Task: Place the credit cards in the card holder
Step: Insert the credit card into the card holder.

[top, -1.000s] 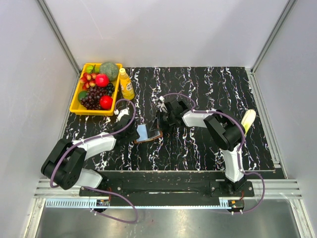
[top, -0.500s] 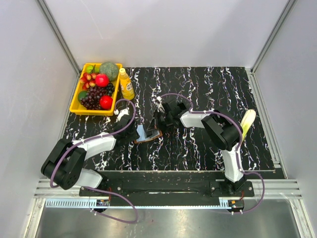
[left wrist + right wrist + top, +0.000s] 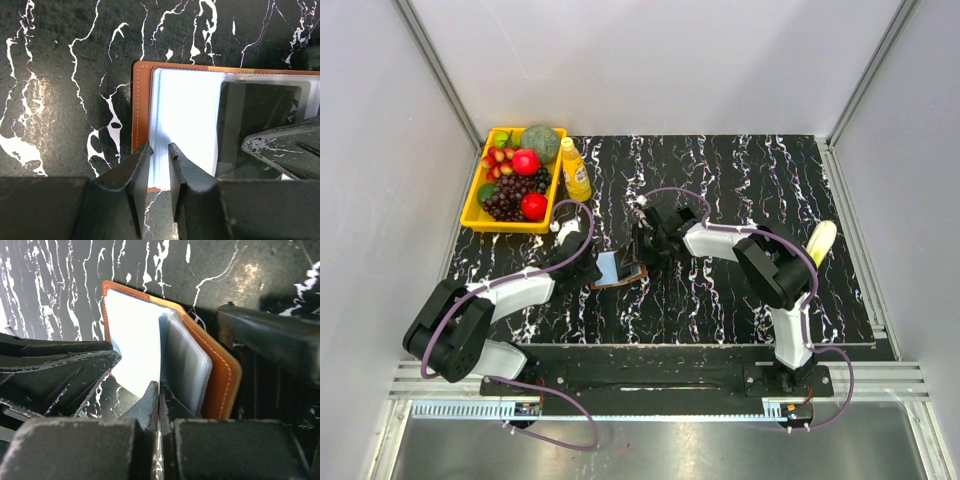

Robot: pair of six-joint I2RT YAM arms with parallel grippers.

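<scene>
The card holder (image 3: 613, 268) lies open on the black marbled table, a brown leather cover (image 3: 141, 100) with clear plastic sleeves (image 3: 185, 115). My left gripper (image 3: 160, 147) rests on its near left corner, jaws a narrow gap apart with nothing clamped between them. My right gripper (image 3: 159, 386) is shut on one thin sleeve leaf (image 3: 160, 350) and holds it up on edge, with the other sleeves (image 3: 187, 360) fanned beside it. A dark rectangle (image 3: 257, 127) shows behind clear plastic; I cannot tell whether it is a credit card. No loose credit cards are in view.
A yellow tray (image 3: 472, 211) of fruit stands at the back left, with a small orange bottle (image 3: 576, 170) beside it. A pale yellow banana-like object (image 3: 820, 243) lies at the right. A black block (image 3: 270, 340) sits close against the holder's outer cover.
My right gripper has shifted slightly left over the card holder, still shut. The left arm and the holder have stayed in place.
</scene>
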